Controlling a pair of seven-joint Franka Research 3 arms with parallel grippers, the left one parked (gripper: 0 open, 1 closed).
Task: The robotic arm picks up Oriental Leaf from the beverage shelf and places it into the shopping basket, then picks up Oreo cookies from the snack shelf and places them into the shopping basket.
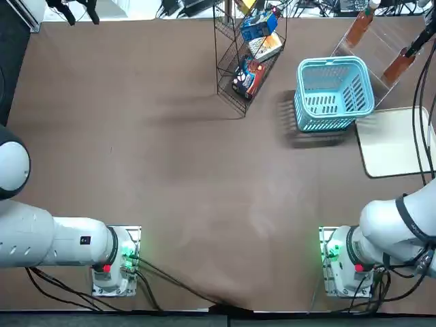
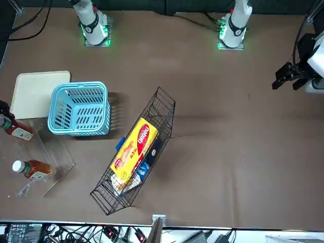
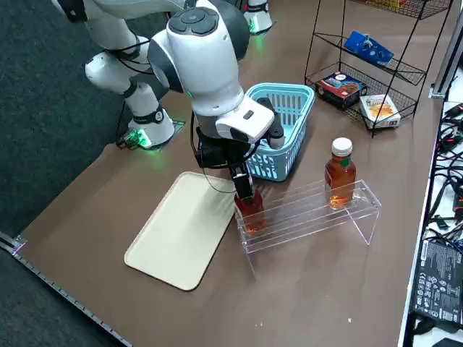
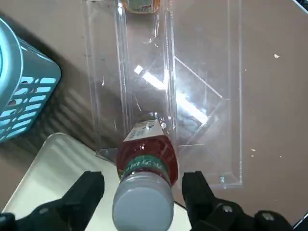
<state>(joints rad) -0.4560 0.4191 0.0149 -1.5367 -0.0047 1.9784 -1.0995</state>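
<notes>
The right gripper (image 4: 143, 192) is standing spread around the Oriental Leaf (image 4: 147, 163) cap, gaps on both sides. The beverage shelf (image 4: 202, 96) panels are flanking the bottle; the shopping basket (image 3: 293, 97) is crowding the approach just beside.

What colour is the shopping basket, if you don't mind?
Light blue shopping basket, clearest in the top view.

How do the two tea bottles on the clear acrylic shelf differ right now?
The near tea bottle sits between the open jaws of the right gripper, which comes down over its cap; the far tea bottle stands free with nothing around it. In the right side view the gripper hides the near bottle's cap, while the far bottle's white cap shows. The near bottle is at the shelf end by the cream tray. Both stand upright on the acrylic shelf and hold amber-brown tea.
</notes>
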